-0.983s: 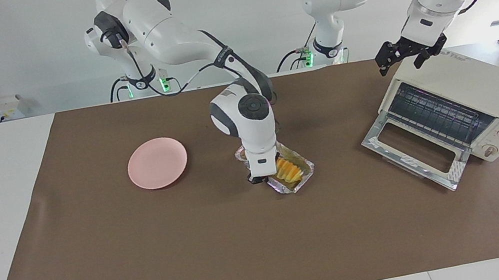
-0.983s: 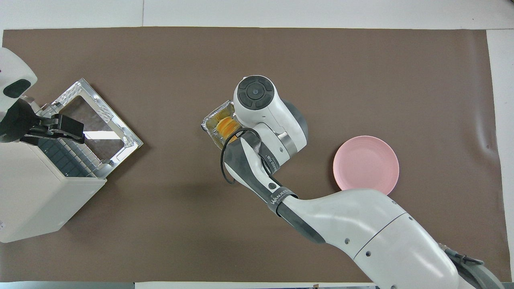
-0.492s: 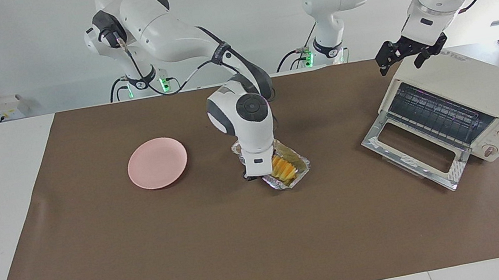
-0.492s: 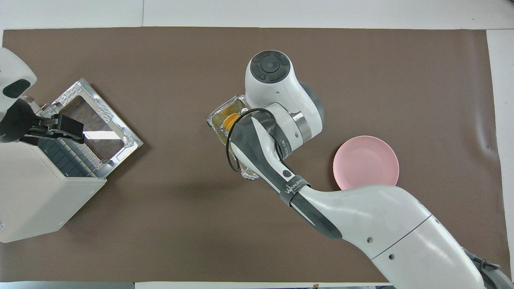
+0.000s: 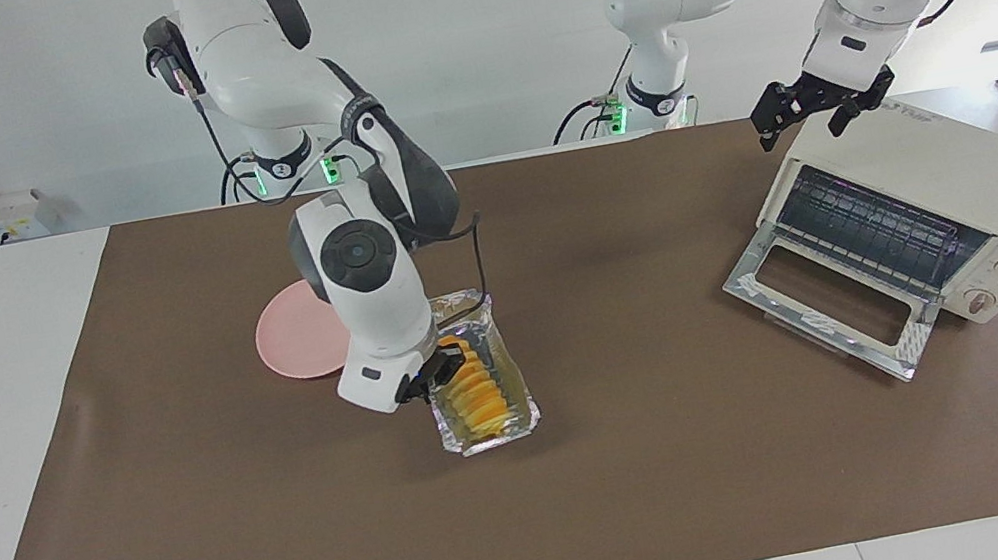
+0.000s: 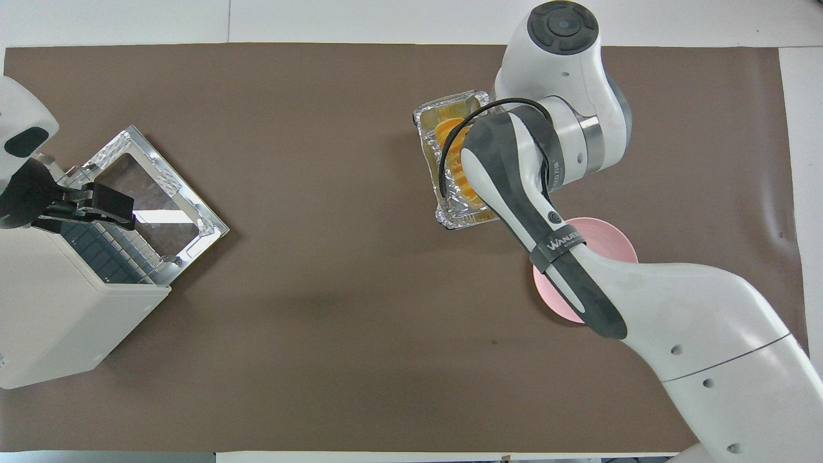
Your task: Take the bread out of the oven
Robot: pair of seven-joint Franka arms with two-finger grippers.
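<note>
Currently I see the pink plate [image 5: 298, 339] on the counter [image 5: 197, 533], then my right end effector [image 5: 435, 372] pinched closed on the foil tray [image 5: 519, 398] carrying the bread [image 5: 476, 395]. Left end effector [image 5: 820, 108] hangs spread wide, empty, over the open oven [image 5: 938, 176].

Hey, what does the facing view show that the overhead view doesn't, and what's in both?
Only the facing view: the right gripper shut on the rim of the crinkled silver foil tray, the cream-white toaster oven's two knobs and red logo, and both arm bases. Both: the yellow-orange ridged bread in the tray, the round pink plate partly covered by the right arm, the oven's glass door dropped open, and the open left gripper waiting over the oven.
</note>
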